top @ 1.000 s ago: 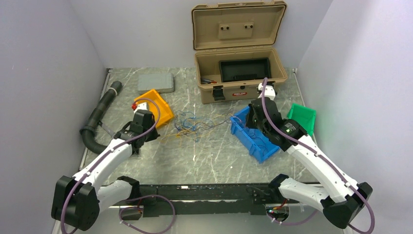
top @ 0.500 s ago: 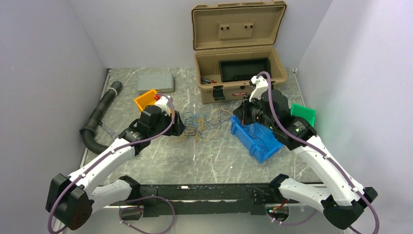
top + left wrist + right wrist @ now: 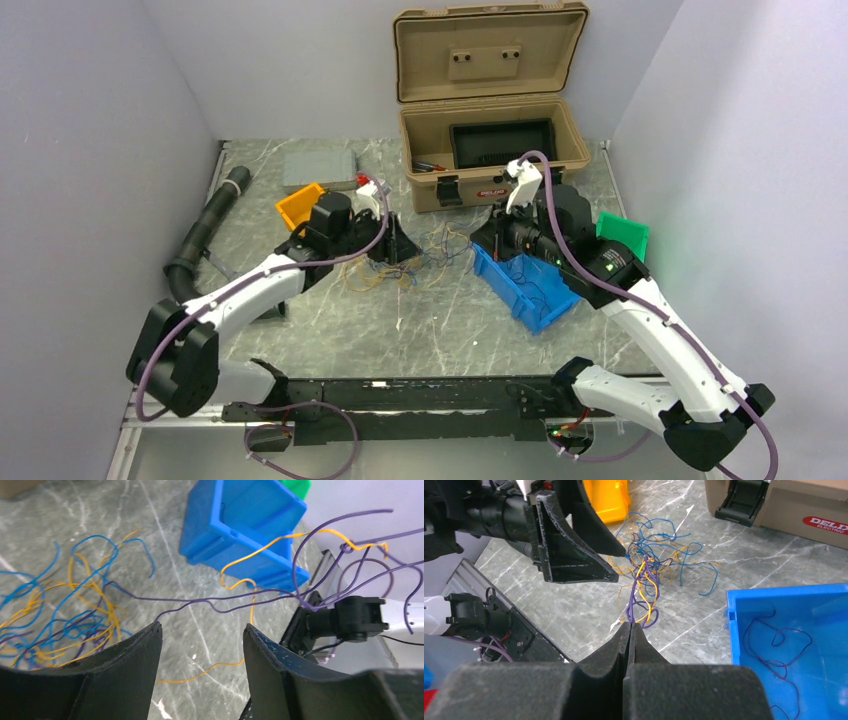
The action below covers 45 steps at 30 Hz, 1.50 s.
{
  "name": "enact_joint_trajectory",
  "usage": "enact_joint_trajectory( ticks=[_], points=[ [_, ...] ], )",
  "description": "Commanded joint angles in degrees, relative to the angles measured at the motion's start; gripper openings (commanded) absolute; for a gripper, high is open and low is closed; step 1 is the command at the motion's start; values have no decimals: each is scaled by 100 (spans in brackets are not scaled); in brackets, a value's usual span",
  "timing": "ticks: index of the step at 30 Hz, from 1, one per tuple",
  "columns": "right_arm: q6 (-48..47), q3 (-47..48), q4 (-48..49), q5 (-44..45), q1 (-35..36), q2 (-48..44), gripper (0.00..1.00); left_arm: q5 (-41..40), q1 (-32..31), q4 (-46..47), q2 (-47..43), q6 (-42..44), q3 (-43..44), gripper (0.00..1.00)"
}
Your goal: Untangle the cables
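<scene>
Within the last second the left arm swings away from the orange bin (image 3: 298,206) and in toward the middle of the worktop (image 3: 450,325). The left gripper (image 3: 398,245) now sits over the middle of the cables (image 3: 422,262). Over the same time the right gripper (image 3: 482,238) comes off the blue bin (image 3: 528,290) and shifts left, to just past the bin's far-left corner. The two grippers now face each other across part of the tangle, near but not touching.

In the left wrist view the left gripper's fingers stand well apart with an orange-yellow strand crossing the gap in front of the worktop. In the right wrist view the right gripper's fingers are pressed together. Purple and orange-yellow strands run right into the seam at the tips, so we judge it is pinching a few of the cables. Those strands rise off the worktop, while the blue and orange bulk lies on the stone between the two bins. One purple strand (image 3: 776,647) already lies inside the blue bin.

We read this as the set-up for a pull-apart: one side has hold of a few strands, and the other arrives to pin or grip the knot. The left gripper has not yet taken hold of anything, so we judge no separation is under way.
</scene>
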Motion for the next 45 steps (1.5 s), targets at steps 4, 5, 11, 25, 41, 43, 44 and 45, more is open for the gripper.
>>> enact_joint_trajectory(
  ticks=[4, 5, 11, 25, 41, 43, 44, 45],
  points=[
    [-55, -54, 282, -175, 12, -119, 0, 646, -300, 1008, 682, -413, 569, 65],
    [-52, -75, 299, -187, 10, -124, 0, 681, -325, 1098, 790, -465, 607, 65],
    [10, -90, 368, -216, 11, -118, 0, 716, -478, 1319, 1614, -741, 1020, 32],
    [746, 249, -1031, 3423, -6, -504, 0, -303, 698, 894, 940, -766, -595, 0],
    [559, 284, -190, 3330, -6, -1559, 0, -4042, 817, -2233, -583, -184, -532, 0],
    [362, 415, -36, 2528, -12, -1468, 0, -4285, 820, -2412, -641, -286, -465, 0],
    [294, 520, -6, 2156, -7, -1357, 0, -4254, 818, -2430, -674, -248, -440, 0],
    [239, 625, 18, 1801, -6, -1238, 0, -4122, 783, -2414, -732, -173, -391, 0]
  ],
)
